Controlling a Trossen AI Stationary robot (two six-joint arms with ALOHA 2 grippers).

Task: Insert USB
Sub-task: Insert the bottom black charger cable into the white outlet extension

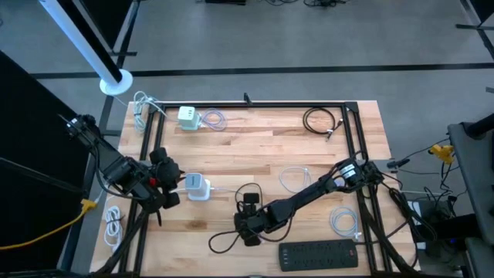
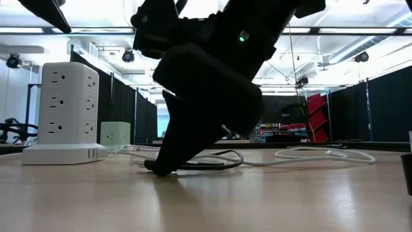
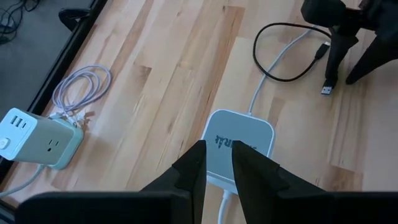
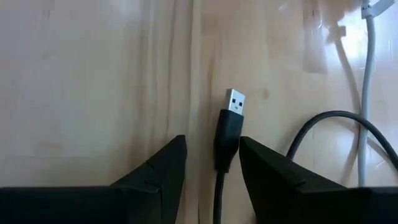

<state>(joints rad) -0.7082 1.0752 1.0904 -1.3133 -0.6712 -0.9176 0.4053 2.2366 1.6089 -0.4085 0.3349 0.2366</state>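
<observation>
USB plug (image 4: 229, 124) lies flat between the spread, empty fingers of the right gripper (image 4: 211, 163). Recommend closing squarely on the housing. Left gripper (image 3: 217, 167), nearly closed, hovers above the white charger (image 3: 239, 146).

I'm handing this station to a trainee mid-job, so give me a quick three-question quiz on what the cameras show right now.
1. True or false: the right gripper has its fingers either side of the black USB plug, which lies on the table.
2. Which charger sits directly under the left gripper? A) the white tower charger B) the pale green cube charger C) the black power strip
3. Fill in: in the high view, the coiled black cable lies near the table's far ____ corner.

Key: 1 true; 2 A; 3 right.
</observation>
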